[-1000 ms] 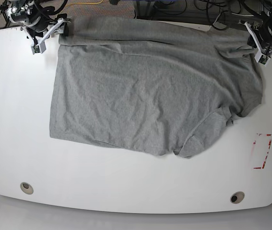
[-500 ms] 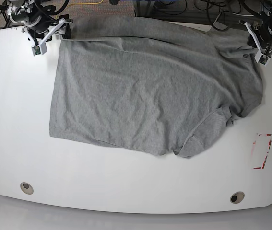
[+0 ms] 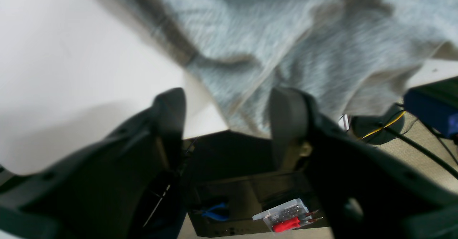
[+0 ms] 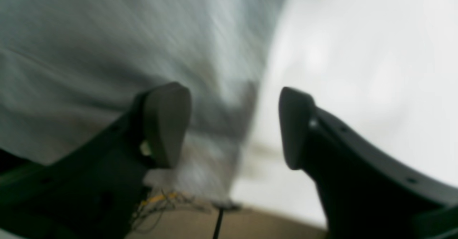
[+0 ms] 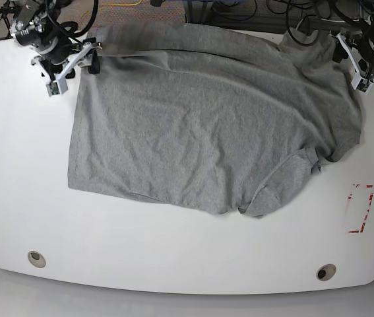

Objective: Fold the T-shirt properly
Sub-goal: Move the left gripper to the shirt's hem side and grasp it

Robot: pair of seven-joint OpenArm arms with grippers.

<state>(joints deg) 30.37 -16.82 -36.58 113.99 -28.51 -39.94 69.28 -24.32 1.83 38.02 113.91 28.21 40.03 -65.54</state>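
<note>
Your shirt (image 5: 206, 125) is spread plain side up over the far half of the table (image 5: 173, 244), its top edge draped off the back, which I'd guess is the flatten-out before any fold. Both grippers sit at the far corners, left (image 3: 229, 124) and right (image 4: 232, 124), jaws apart with nothing pinched between them. No lettering or label readable anywhere, only a red-outlined mark (image 5: 360, 209) on the table.

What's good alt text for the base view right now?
A grey T-shirt lies spread, plain side up and wrinkled, across the far half of a white table, one short sleeve folded at its near right. The right claw and left claw sit open at its far corners, holding nothing.
</note>
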